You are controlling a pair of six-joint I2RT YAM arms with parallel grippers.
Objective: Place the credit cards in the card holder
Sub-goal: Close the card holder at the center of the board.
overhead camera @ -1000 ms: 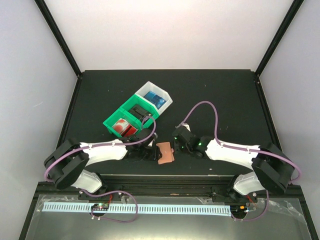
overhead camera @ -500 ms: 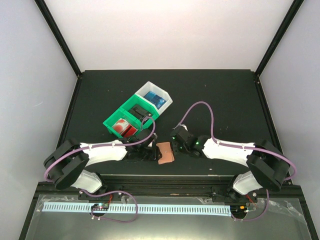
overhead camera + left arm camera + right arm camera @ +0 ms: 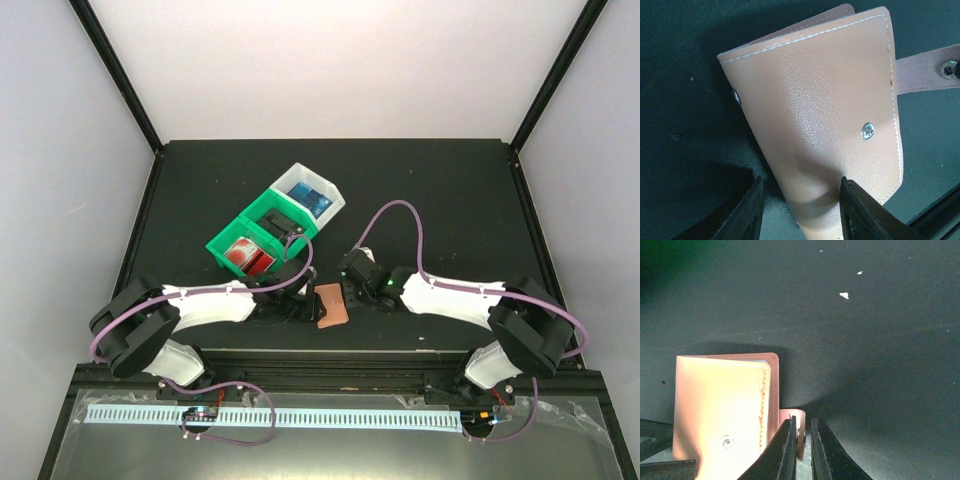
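Observation:
The card holder (image 3: 331,305) is a tan-brown leather wallet lying folded near the table's front edge, between my two grippers. In the left wrist view the card holder (image 3: 820,110) fills the frame. My left gripper (image 3: 801,210) is open and straddles its near corner, with dark table showing beside the left finger. In the right wrist view my right gripper (image 3: 803,440) is pinched on the snap tab (image 3: 790,416) that sticks out from the card holder (image 3: 720,405). Red and white credit cards (image 3: 243,254) lie in the green bin (image 3: 262,232), away from both grippers.
A white bin (image 3: 313,197) holding something blue adjoins the green bin behind the wallet. Black frame posts rise at the table's back corners. The table's raised front rail (image 3: 330,352) runs just below the wallet. Cables loop over both arms.
My right gripper has stayed at the wallet's snap tab, and its fingers have closed in on it. The left gripper and the wallet have hardly moved.

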